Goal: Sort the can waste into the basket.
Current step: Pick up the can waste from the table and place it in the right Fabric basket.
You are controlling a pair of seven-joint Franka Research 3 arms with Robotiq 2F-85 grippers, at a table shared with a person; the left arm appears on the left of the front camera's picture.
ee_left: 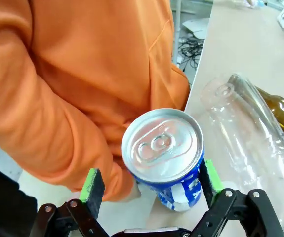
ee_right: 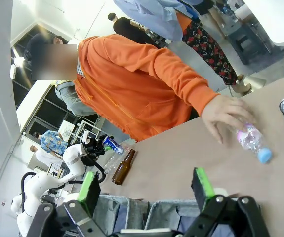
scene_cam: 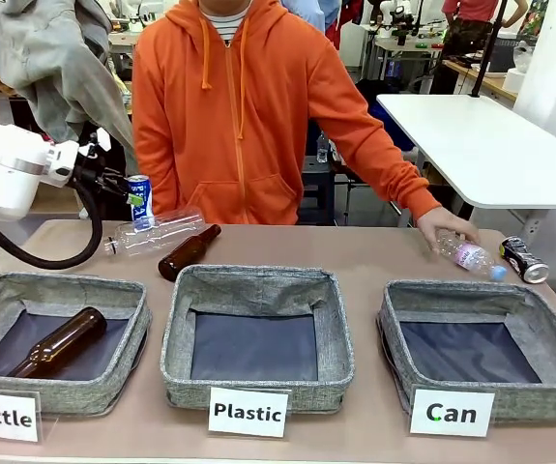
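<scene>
Within left gripper [ee_left: 149, 173], jaws spread, blue can [ee_left: 162, 143] (upright)

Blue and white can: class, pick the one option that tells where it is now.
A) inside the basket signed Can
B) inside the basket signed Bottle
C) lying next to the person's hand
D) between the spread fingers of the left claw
D: the blue and white can stands upright between the green pads of the left claw, one pad clearly apart from it.
</scene>
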